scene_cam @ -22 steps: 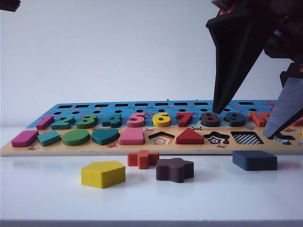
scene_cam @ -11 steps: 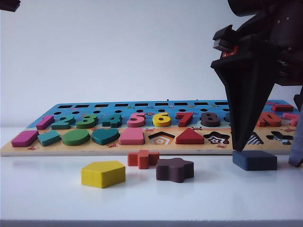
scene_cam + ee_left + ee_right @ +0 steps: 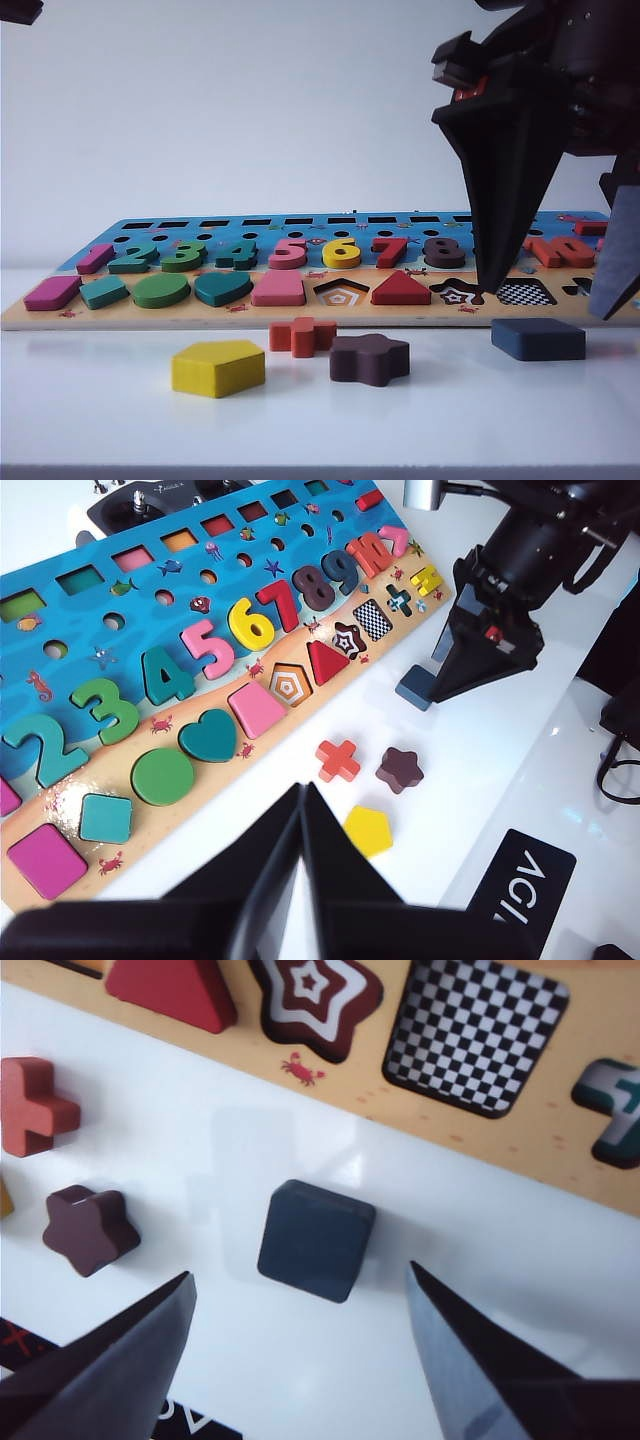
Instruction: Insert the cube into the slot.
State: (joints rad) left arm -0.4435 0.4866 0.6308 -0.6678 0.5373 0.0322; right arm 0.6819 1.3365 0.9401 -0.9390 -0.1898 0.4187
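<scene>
We see the cube point(image 3: 316, 1239) lying flat on the white table point(image 3: 100, 400), just in front of the puzzle board point(image 3: 160, 318) and not touching it. Straight across the board's front edge from it sits the slot point(image 3: 470, 1035), its checkerboard bottom fully exposed and nothing in it.

Now the right gripper point(image 3: 300, 1350): its two dark fingers are spread wide, holding nothing, and from its own camera the cube sits in the gap between them, a little ahead of the tips, clear of both. In the exterior view that gripper point(image 3: 552, 300) hangs over the right end of the board, one finger point(image 3: 497, 200) pointing down with its tip at the board's front strip beside the slot point(image 3: 524, 292), the other finger point(image 3: 618, 260) out near the picture's right edge. The cube point(image 3: 538, 339) lies on the table below and between those two tips, apart from them.

The left gripper point(image 3: 300, 880) sits well away, over the near left part of the table; its fingers meet along a thin seam, pressed together with nothing between them.

Also loose on the table we have a yellow pentagon block point(image 3: 218, 367), an orange cross block point(image 3: 301, 336) and a dark brown star block point(image 3: 369, 359), all left of the cube.
</scene>
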